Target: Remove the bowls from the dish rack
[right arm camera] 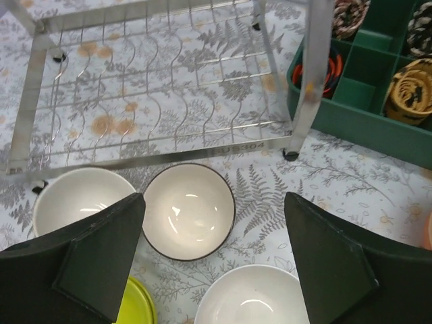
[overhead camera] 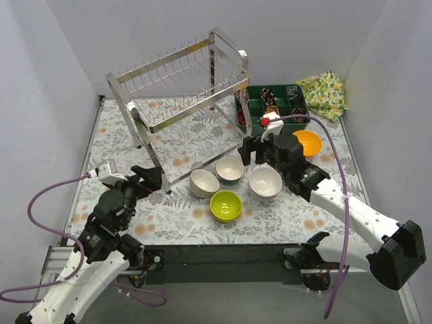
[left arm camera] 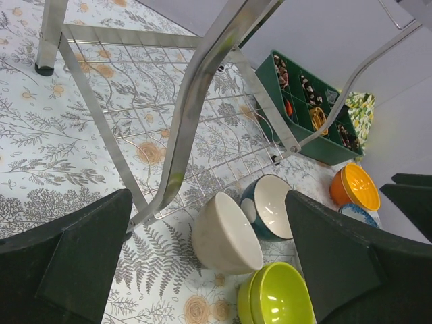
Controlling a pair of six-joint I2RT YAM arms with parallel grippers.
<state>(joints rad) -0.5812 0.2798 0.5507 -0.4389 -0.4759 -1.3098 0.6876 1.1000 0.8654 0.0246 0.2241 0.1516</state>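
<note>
The steel wire dish rack (overhead camera: 179, 88) stands at the back left with no bowls in it; it also shows in the left wrist view (left arm camera: 196, 101) and the right wrist view (right arm camera: 162, 88). Several bowls sit on the table in front of it: a white bowl (overhead camera: 204, 182), a blue-and-white bowl (overhead camera: 230, 169), another white bowl (overhead camera: 265, 182), a lime green bowl (overhead camera: 225, 205) and an orange bowl (overhead camera: 307, 142). My left gripper (overhead camera: 156, 177) is open and empty by the rack's front leg. My right gripper (overhead camera: 251, 156) is open and empty, above the blue-and-white bowl (right arm camera: 189, 209).
A dark green compartment tray (overhead camera: 273, 104) with small items stands at the back right, beside the rack. A yellow-green patterned cloth (overhead camera: 324, 94) lies in the far right corner. The table has a floral cover (overhead camera: 169, 223).
</note>
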